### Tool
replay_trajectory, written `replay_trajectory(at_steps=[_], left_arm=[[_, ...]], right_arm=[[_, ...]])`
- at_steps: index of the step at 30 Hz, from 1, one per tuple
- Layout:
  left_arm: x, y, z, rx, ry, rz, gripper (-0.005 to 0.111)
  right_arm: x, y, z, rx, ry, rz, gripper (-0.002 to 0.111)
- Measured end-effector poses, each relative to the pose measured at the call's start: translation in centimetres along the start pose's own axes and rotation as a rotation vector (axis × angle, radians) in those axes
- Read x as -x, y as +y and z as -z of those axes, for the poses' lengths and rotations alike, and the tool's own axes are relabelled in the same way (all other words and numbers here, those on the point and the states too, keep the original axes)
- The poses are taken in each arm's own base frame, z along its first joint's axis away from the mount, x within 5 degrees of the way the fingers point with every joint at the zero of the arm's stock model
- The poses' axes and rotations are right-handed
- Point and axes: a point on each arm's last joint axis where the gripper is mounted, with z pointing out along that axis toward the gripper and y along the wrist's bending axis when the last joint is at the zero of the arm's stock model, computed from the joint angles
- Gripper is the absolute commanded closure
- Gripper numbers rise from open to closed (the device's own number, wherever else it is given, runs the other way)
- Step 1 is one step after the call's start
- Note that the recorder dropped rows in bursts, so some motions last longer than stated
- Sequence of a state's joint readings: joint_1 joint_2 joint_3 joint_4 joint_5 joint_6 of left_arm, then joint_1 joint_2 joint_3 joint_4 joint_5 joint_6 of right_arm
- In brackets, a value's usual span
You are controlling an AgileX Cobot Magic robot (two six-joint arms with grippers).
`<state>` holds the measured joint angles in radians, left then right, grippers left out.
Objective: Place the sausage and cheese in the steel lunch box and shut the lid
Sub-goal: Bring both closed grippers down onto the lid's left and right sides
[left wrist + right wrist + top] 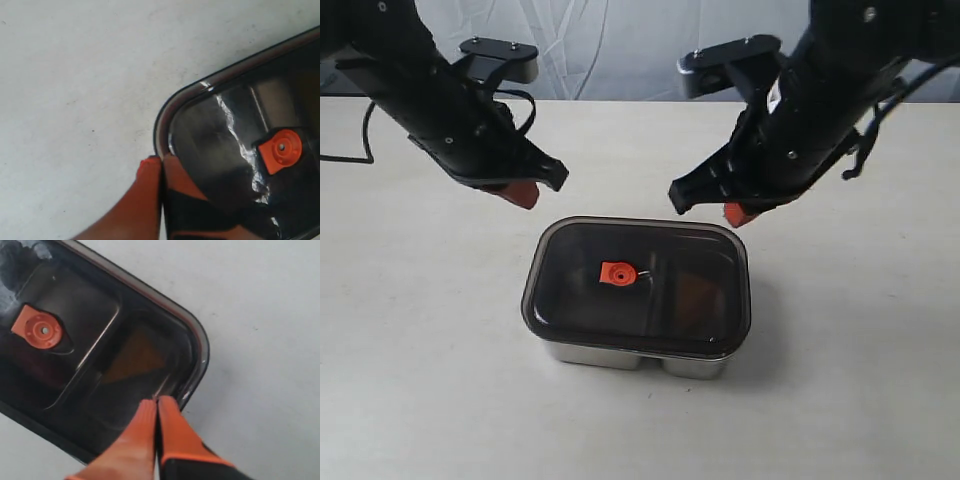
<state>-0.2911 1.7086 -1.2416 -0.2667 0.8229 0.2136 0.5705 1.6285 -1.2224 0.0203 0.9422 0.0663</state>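
The steel lunch box [638, 355] stands in the middle of the table with the dark translucent lid [640, 285] lying on top of it. An orange valve tab [617, 273] marks the lid's centre. Through the lid an orange-brown wedge shape, the cheese [135, 357], shows dimly in one compartment. The sausage is not discernible. My left gripper [520, 192] hangs shut above the table behind the box's left corner, empty. My right gripper [740, 213] is shut too, above the box's right back corner, holding nothing.
A pale table [420, 380] surrounds the box. A black cable [360, 150] lies at the far left. A grey draped backdrop [610, 45] closes the back edge.
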Motion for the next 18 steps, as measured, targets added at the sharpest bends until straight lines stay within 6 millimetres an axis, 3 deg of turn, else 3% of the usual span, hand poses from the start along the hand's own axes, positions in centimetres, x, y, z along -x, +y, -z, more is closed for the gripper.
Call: replay_trajectory(at_steps=[7,18], left_arm=[[-0.3,-1.4,-0.6,-0.022,0.0,-0.048,0.107],[-1.3,-1.6,-0.6,-0.053,0.104,-0.04,0.107]], right_arm=[[0.3,0.2,-4.1,0.031,0.14,-0.018,0.109],[0.9,0.2,-4.6,0.037,0.087,-0.024,0.109]])
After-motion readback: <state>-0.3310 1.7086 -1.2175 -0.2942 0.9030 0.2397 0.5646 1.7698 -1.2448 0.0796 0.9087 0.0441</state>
